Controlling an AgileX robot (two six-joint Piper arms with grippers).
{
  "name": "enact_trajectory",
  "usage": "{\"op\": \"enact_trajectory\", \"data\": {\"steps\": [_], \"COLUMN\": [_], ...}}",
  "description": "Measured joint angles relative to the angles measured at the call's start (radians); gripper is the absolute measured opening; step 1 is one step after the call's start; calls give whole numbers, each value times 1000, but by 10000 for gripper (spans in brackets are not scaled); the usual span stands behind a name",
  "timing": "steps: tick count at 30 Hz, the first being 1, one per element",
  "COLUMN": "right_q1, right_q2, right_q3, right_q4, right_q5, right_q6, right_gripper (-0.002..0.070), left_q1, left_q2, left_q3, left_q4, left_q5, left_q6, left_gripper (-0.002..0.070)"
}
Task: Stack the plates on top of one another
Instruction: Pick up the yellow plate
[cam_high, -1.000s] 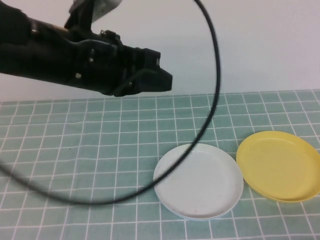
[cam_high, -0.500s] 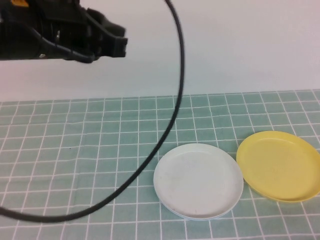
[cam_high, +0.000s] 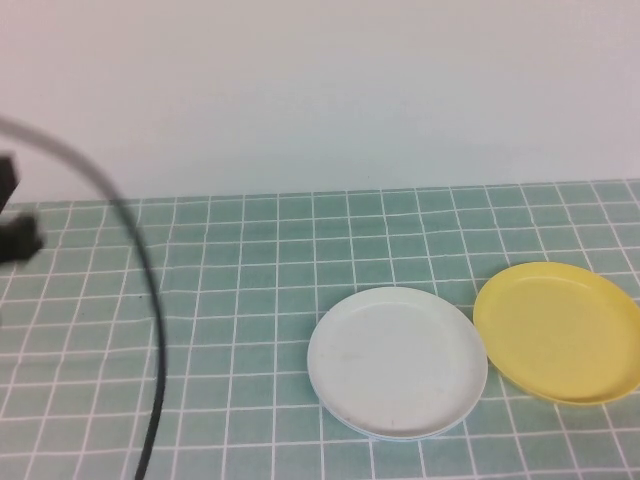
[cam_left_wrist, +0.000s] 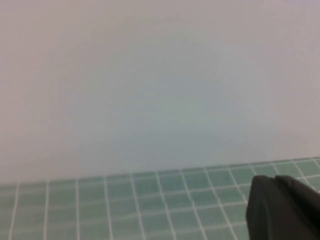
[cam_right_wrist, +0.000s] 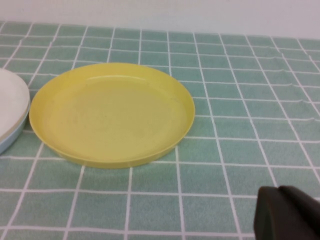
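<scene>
A white plate (cam_high: 397, 358) lies on the green checked mat, stacked on a light blue plate (cam_high: 392, 436) of which only a thin rim shows. Just right of them a yellow plate (cam_high: 558, 330) lies by itself, almost touching. In the right wrist view, the yellow plate (cam_right_wrist: 112, 114) lies ahead, with the white plate (cam_right_wrist: 10, 97) and the blue rim (cam_right_wrist: 7, 143) at the frame's edge. My right gripper (cam_right_wrist: 277, 190) is shut and empty, low over the mat, short of the yellow plate. My left gripper (cam_left_wrist: 275, 182) is shut and empty, facing the wall, away from the plates.
A black cable (cam_high: 152, 330) curves down over the left of the mat. A dark piece of the left arm (cam_high: 15, 238) shows at the left edge. A white wall (cam_high: 320, 90) rises behind the green checked mat (cam_high: 240, 300).
My left arm has swung away to the left, almost out of the high view, with its cable trailing left after it. The plates have not moved.
</scene>
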Motion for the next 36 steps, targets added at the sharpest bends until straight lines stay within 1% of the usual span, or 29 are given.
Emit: {"op": "enact_trajectory", "data": {"steps": [3,9,14,18,20,25,27,29,32,34,36], "right_q1": [0,0,0,0,0,0,0,0,0,0,0], "right_q2": [0,0,0,0,0,0,0,0,0,0,0], "right_q3": [0,0,0,0,0,0,0,0,0,0,0], "right_q4": [0,0,0,0,0,0,0,0,0,0,0], "right_q5": [0,0,0,0,0,0,0,0,0,0,0], "right_q6": [0,0,0,0,0,0,0,0,0,0,0], "right_gripper": [-5,-5,-5,-5,-5,-5,-5,-5,-5,-5,-5], "left_q1": [60,131,220,259,259,259,259,259,259,259,259], "left_q2": [-151,-483,-721,-808,-819,-819,-819,-819,-819,-819,-819], "left_q3": [148,442,610,699,738,736,734,734,734,734,734], "left_q4": [-43,-37,-47,-43,-57,-61,-15,73,207,288,360], "left_q5": [0,-11,-13,-6,-6,145,212,203,186,176,176], "left_q6": [0,58,53,53,49,25,-36,-160,-300,-350,-350], "left_gripper": [0,0,0,0,0,0,0,0,0,0,0]}}
